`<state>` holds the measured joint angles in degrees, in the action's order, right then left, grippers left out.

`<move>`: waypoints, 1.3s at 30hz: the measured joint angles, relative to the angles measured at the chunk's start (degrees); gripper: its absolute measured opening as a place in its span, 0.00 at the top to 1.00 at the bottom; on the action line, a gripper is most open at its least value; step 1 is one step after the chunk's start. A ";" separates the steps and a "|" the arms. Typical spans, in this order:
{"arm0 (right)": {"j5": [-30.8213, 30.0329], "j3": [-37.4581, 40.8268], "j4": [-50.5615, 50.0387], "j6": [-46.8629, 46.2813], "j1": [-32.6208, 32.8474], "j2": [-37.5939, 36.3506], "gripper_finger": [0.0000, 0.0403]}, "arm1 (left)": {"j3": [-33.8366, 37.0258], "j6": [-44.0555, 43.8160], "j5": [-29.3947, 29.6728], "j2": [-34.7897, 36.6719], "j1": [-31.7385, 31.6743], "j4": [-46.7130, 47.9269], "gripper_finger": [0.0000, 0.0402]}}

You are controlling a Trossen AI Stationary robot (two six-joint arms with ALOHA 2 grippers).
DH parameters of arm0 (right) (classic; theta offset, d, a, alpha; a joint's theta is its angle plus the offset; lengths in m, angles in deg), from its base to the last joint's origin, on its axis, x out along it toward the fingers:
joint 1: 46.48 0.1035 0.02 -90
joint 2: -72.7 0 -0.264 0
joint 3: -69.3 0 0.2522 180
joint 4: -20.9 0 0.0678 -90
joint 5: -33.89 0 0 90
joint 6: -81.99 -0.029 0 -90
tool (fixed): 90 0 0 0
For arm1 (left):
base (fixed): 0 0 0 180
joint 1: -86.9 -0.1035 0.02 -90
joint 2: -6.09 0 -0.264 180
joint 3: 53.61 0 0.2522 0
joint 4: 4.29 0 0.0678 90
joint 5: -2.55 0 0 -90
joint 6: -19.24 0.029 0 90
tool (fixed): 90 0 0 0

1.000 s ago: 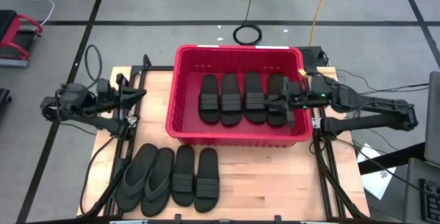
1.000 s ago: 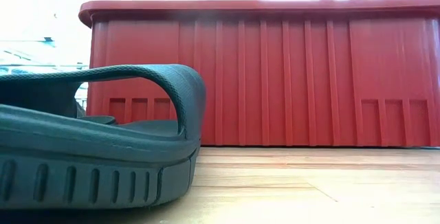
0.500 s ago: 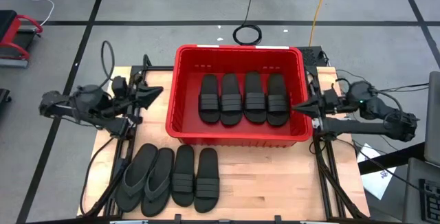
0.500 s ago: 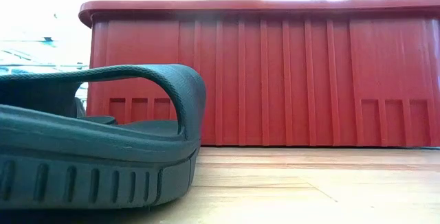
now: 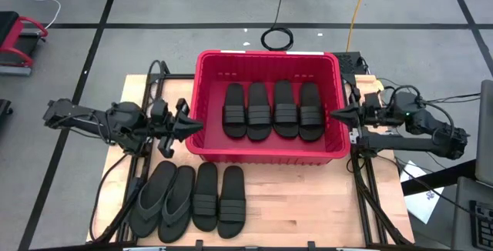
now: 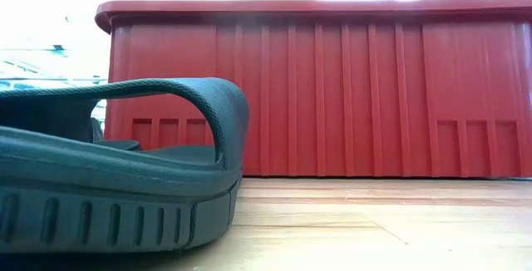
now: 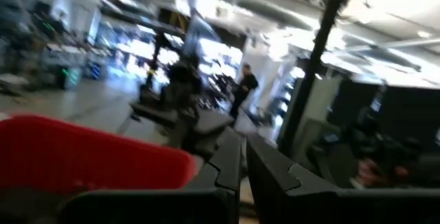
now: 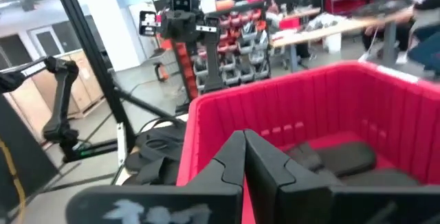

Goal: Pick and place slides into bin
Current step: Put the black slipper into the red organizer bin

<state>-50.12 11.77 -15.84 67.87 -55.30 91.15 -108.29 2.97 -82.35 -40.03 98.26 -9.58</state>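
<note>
So the red bin (image 5: pixel 266 147) sits in the middle of the wooden table (image 5: pixel 308 205) and everything else is easiest placed off that; four band-strap slides (image 5: pixel 272 111) are lying side by side flat on the bin's floor, soles down; the other four slides (image 5: pixel 189 199) are lined up on the table just in front of the bin's near wall, toward its left corner, two thong flip-flops on the outside and two band-strap ones next to them; the left gripper (image 5: pixel 192 126) is right by the bin's left wall near that front corner, fingers pinched almost together with only a sliver of gap and nothing between them; the right gripper (image 5: pixel 334 115) points at the bin's right wall from just outside the rim, fully clenched and empty too; from table level one slide (image 6: pixel 116 167) fills the foreground with the bin's slotted wall behind it; a person (image 7: pixel 242 90) is standing way off in the room past the bin.
</note>
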 joint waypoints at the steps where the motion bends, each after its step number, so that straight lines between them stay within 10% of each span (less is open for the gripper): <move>1: 0.13 0.00 -0.60 -0.07 0.01 -0.08 1.00 | 0.00 -0.02 -1.46 -0.25 0.04 0.96 0.94; 16: 2.65 -0.02 -2.15 7.74 0.04 -4.72 1.00 | -6.47 -1.47 5.70 -12.94 8.07 12.31 1.00; 25: 12.25 -0.04 -2.20 4.00 0.02 -4.84 1.00 | -18.06 -13.07 -4.56 -24.33 10.14 31.52 0.99; 39: 12.03 -0.04 -4.10 7.27 0.02 -4.65 1.00 | -20.31 -16.77 -13.96 -37.96 13.65 33.15 0.65</move>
<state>-38.09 11.73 -19.94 75.14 -55.28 86.50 -128.60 -13.81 -96.31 -77.99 111.91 23.57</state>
